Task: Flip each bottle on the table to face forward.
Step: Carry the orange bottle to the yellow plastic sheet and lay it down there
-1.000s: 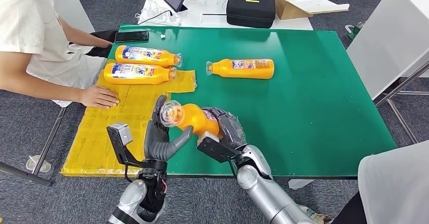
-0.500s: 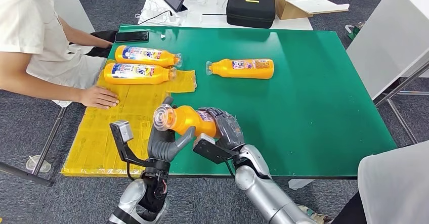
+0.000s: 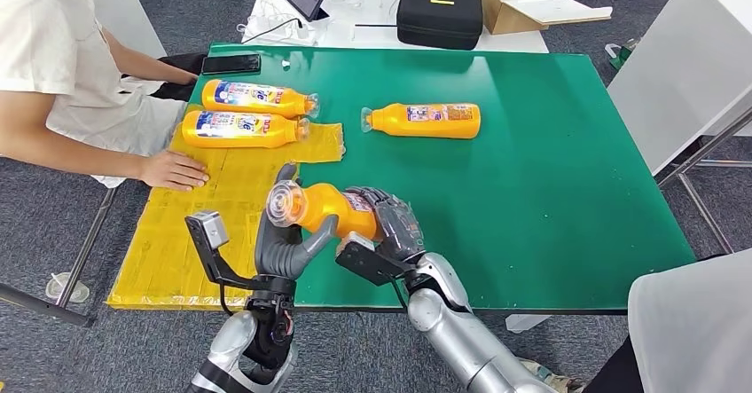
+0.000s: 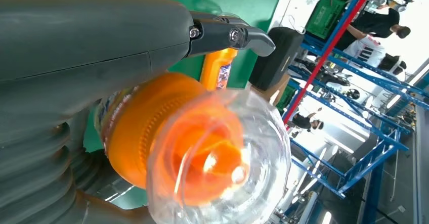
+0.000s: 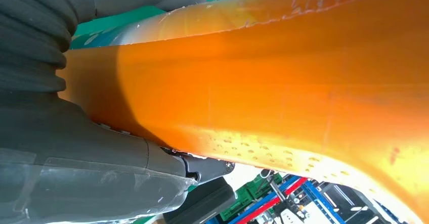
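Your orange plastic bottle with the clear cap (image 3: 321, 208) is lifted above the green table's (image 3: 550, 171) near edge. The right hand (image 3: 395, 224) clamps its body; the left hand (image 3: 288, 238) cups its neck, likely for rotating it. Label text is unreadable.

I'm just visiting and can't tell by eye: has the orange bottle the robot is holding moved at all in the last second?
Yes, slightly. The held bottle has shifted leftward toward the yellow mat; its clear cap now sits nearer the mat, while the lone bottle on the green table stays put.
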### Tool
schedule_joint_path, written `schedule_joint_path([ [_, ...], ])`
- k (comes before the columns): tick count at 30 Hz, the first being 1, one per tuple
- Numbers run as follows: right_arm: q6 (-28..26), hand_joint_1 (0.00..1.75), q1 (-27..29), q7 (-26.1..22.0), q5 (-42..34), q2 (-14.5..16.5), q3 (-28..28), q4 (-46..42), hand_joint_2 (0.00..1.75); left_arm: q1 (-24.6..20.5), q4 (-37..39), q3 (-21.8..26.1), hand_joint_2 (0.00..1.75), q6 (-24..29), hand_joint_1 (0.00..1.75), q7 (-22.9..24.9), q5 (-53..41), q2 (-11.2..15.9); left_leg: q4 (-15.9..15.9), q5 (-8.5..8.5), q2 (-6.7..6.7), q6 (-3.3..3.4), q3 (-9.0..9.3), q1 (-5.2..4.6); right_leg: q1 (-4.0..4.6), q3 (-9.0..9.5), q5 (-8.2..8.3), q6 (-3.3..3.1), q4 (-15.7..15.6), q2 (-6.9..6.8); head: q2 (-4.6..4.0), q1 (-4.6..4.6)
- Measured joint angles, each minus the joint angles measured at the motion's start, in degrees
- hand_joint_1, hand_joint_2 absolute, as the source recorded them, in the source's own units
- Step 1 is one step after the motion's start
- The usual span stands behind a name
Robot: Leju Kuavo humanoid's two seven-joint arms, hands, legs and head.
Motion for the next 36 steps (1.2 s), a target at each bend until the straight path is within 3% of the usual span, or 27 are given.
schedule_joint_path([
  [10, 0.0, 1.75, -0.3, -0.1, -0.5, 0.5, 0.1, 0.9, 1.75, -0.7, 0.0, -0.1, 1.75, 2.9, 0.02, -2.0, -1.6, -0.2, 0.0, 0.0, 0.0, -0.01, 0.0, 0.0, 0.0, -0.01, 0.0, 0.0, 0.0, 0.0, 0.0, 0.01],
  [14, 0.0, 1.75, -0.5, -0.4, -0.8, 0.8, 0.4, 1.4, 1.75, -1.4, 0.1, 0.0, 1.75, 4.3, 1.7, -3.6, -3.1, -0.5, 0.0, 0.01, 0.0, -0.01, 0.0, 0.0, 0.0, 0.0, 0.0, 0.0, 0.0, 0.0, 0.01, 0.0],
  [23, 0.2, 1.75, -0.9, -0.9, -1.3, 1.4, 0.5, 2.0, 1.75, -2.1, 0.7, 0.1, 1.75, -1.9, 1.75, -2.2, -1.5, -0.6, 0.0, 0.01, 0.0, -0.01, 0.0, 0.0, 0.0, -0.01, 0.0, 0.0, 0.0, 0.0, 0.01, 0.0],
  [36, 1.0, 1.74, -0.9, -2.0, -2.8, 1.5, 0.4, 2.6, 1.75, -3.0, 3.0, 0.4, 1.75, -5.0, 1.75, -1.7, -0.3, -0.7, 0.0, 0.01, 0.0, -0.02, 0.0, 0.0, 0.0, -0.01, 0.0, 0.0, 0.0, 0.0, 0.01, -0.02],
])
